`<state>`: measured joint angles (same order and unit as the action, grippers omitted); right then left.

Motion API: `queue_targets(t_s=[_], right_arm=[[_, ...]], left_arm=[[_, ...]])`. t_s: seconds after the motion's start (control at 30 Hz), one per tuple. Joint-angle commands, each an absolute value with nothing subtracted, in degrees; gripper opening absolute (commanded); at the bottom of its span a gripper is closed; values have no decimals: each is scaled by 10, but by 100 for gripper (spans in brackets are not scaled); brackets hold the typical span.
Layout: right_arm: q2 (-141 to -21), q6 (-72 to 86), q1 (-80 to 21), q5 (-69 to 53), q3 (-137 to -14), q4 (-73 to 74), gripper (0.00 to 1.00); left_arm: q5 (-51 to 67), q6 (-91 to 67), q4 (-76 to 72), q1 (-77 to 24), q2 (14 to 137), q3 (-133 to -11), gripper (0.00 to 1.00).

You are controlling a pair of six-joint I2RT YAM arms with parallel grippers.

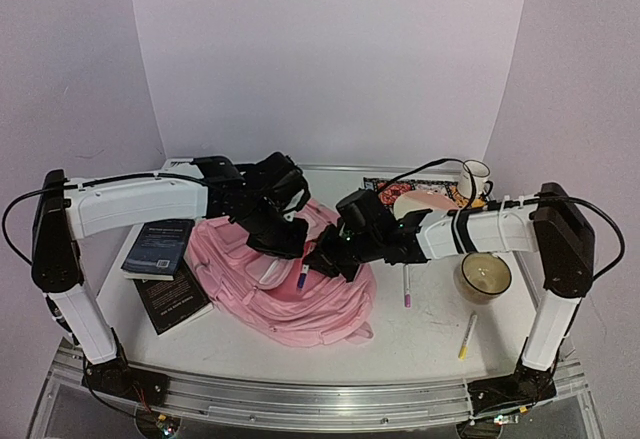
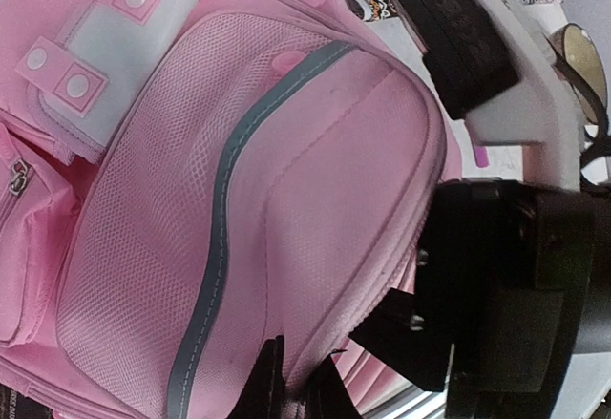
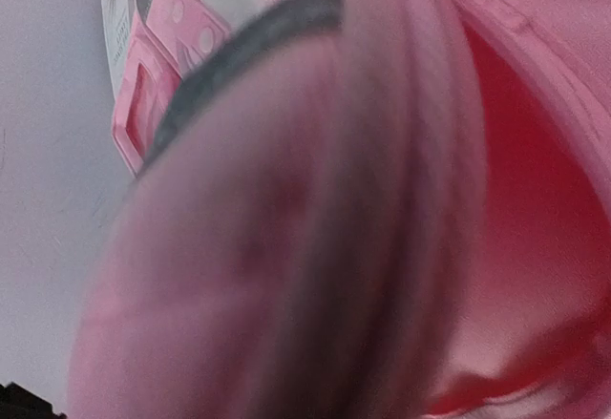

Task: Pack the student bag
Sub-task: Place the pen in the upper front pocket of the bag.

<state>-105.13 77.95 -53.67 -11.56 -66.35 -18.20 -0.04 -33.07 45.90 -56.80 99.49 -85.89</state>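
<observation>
Two dark books lie on the bench, left of the left gripper. That gripper is pressed together, pinching an edge of the pink student bag, which lies flat beneath both grippers. Just to its right, the right gripper is nearly pressed together. A purple pen sits at its tip; I cannot tell whether it is held.

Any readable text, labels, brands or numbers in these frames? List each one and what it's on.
Nothing reads clearly in any view.
Blue book cover: pale lines of print, too small to read.
Black book cover: pale print, too small to read.
White tag beside the student bag, right wrist view: dark marks, too blurred to read.
</observation>
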Motion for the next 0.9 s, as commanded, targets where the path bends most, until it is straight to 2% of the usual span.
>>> queue_targets(t_s=[0.0,0.1,0.27,0.53,0.63,0.73,0.87], right_arm=[[-1068,839,-535,-81,-696,-209,14],[-1070,829,-535,-76,-701,-209,29],[-1042,784,-535,-70,-677,-204,46],[-957,666,-535,-40,-624,-122,59],[-910,623,-535,-10,-603,-58,61],[-864,580,-535,24,-584,-6,71],[-823,544,-529,79,-579,114,73]], left_arm=[[48,-330,395,-570,953,-874,0],[42,-329,387,-569,946,-867,0],[8,-331,378,-565,933,-855,0],[-12,-314,372,-553,944,-856,0],[-13,-317,364,-552,950,-854,0],[-17,-324,356,-550,956,-847,0],[-21,-333,344,-549,960,-835,0]])
